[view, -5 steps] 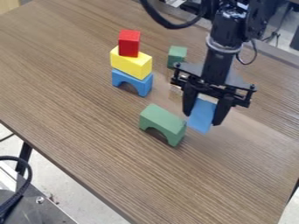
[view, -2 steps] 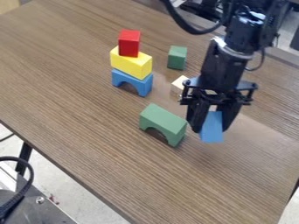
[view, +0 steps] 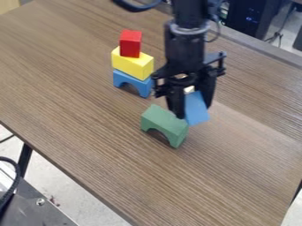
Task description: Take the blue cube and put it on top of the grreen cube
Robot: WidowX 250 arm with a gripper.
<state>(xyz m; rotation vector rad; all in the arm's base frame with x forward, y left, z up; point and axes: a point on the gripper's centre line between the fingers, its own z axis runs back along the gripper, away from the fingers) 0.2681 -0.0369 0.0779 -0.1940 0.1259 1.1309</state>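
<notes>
Gripper point(view: 194, 108) pinches the blue block point(view: 196, 115), whose upper part is partly hidden by the fingers; whether it touches the green arch point(view: 165, 120) is hard to tell. The block sticks out below the fingertips, tilted and flat-faced, with the smooth green arch to its near left. Far left, a red block point(view: 130, 43), yellow block point(view: 133, 65) and blue arch point(view: 134, 82) stand stacked on the wood-grained table point(view: 106, 145).
</notes>
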